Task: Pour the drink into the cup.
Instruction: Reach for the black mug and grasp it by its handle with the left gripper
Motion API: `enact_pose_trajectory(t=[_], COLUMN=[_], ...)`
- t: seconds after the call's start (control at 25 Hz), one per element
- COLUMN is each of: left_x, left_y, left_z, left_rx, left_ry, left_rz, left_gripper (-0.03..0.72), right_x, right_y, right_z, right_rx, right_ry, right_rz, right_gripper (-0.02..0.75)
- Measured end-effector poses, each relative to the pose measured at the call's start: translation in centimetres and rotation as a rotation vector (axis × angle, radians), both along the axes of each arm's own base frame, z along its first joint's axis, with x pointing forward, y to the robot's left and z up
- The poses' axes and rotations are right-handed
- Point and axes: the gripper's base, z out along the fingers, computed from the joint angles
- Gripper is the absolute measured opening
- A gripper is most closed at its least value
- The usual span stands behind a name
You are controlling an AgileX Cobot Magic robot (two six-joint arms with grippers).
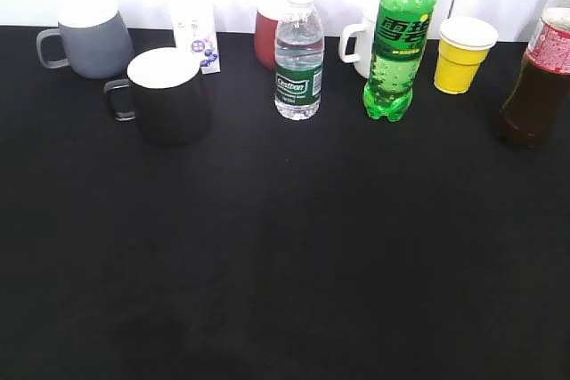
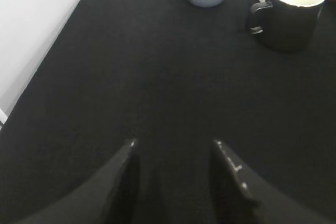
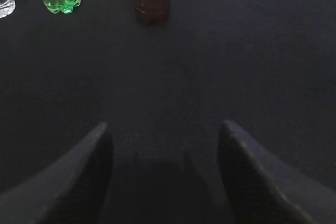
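Nearest to me, both grippers hang spread wide over bare black surface (image 1: 285, 264), my left gripper (image 2: 176, 153) and my right gripper (image 3: 165, 135) each holding nothing. Nothing is grasped yet, so I judge this the reach stage. Next, my right gripper should advance to the drink (image 1: 537, 82), which stands upright at the far right, long axis vertical, neck upward. The cup (image 1: 167, 95) sits far left, mouth up, handle toward the left, well apart from the bottle.
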Motion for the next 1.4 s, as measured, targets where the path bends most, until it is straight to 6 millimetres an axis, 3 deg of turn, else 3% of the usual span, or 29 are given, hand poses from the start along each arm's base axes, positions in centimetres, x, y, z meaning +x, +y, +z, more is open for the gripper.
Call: enact_pose_trajectory(t=[0.44, 0.68, 1.08, 1.12, 1.24, 1.28, 1.32, 1.4], left_x=[0.0, 0.0, 0.0, -0.1, -1.6, -1.5, 0.2, 5.8], left_y=[0.0, 0.0, 0.0, 0.0, -0.2, -0.2, -0.1, 0.3], left_z=[0.0, 0.0, 0.1, 1.0, 8.4, 9.7, 10.3, 10.3], left_rx=[0.000, 0.000, 0.000, 0.003, -0.004, -0.003, -0.014, -0.024], left_ry=[0.000, 0.000, -0.005, -0.066, -0.681, -0.803, -0.808, -0.721], left_rz=[0.000, 0.000, 0.000, 0.000, -0.011, -0.008, -0.007, 0.004], left_gripper=[0.328, 0.235, 0.228, 0.228, 0.228, 0.227, 0.228, 0.227], right_x=[0.0, 0.0, 0.0, 0.0, 0.0, 0.0, 0.0, 0.0], right_y=[0.0, 0.0, 0.1, 0.1, 0.1, 0.1, 0.2, 0.3], right_z=[0.0, 0.0, 0.0, 0.0, 0.0, 0.0, 0.0, 0.0], right_rx=[0.001, 0.002, 0.013, 0.014, 0.015, 0.015, 0.017, 0.029], right_ry=[0.000, 0.000, -0.001, -0.002, -0.002, -0.002, -0.002, -0.003], right_rz=[0.001, 0.001, 0.009, 0.010, 0.010, 0.010, 0.012, 0.020], right_gripper=[0.481, 0.480, 0.480, 0.480, 0.480, 0.480, 0.480, 0.480])
